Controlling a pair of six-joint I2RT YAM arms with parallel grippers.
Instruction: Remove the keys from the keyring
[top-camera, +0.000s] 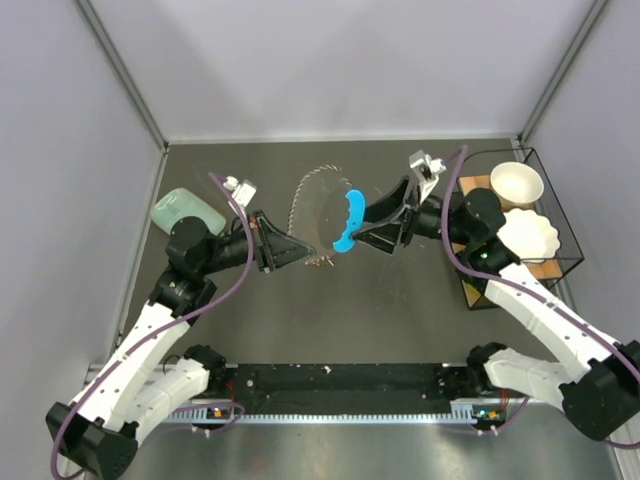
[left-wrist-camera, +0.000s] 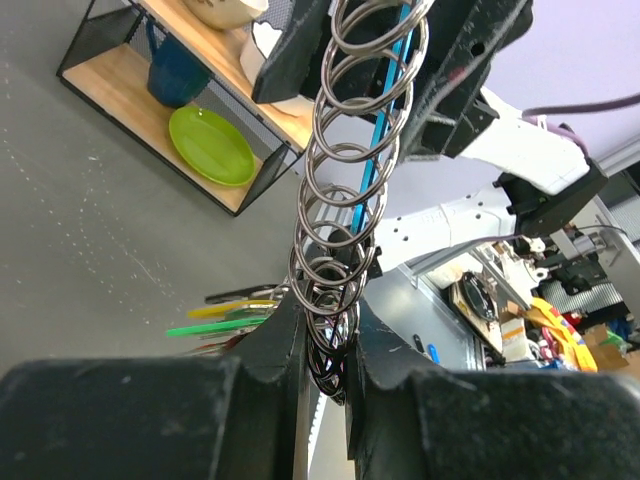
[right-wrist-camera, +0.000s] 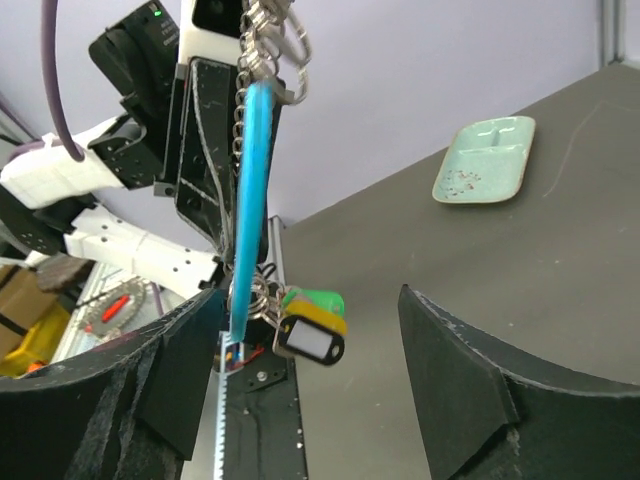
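Note:
The keyring's bright blue loop (top-camera: 347, 221) hangs above the table between my two grippers. It shows edge-on in the right wrist view (right-wrist-camera: 252, 190). A chain of metal rings (left-wrist-camera: 350, 170) runs from it. The keys (top-camera: 320, 263) hang at its lower end, with green, yellow and black heads (right-wrist-camera: 312, 325), and show sideways in the left wrist view (left-wrist-camera: 225, 318). My left gripper (top-camera: 298, 250) (left-wrist-camera: 330, 318) is shut on the ring chain. My right gripper (top-camera: 372, 226) (right-wrist-camera: 310, 293) is wide open, the blue loop close by its left finger (right-wrist-camera: 190, 350). The pale fan-shaped piece is visible between the chain and the blue loop.
A mint-green flat tray (top-camera: 185, 212) (right-wrist-camera: 485, 160) lies at the far left. A wire shelf (top-camera: 560, 262) at the right holds a cream bowl (top-camera: 515, 182) and white plate (top-camera: 527, 235), plus a green plate (left-wrist-camera: 210, 145) and blue mug (left-wrist-camera: 172, 70). A black rail (top-camera: 340, 380) runs along the near edge.

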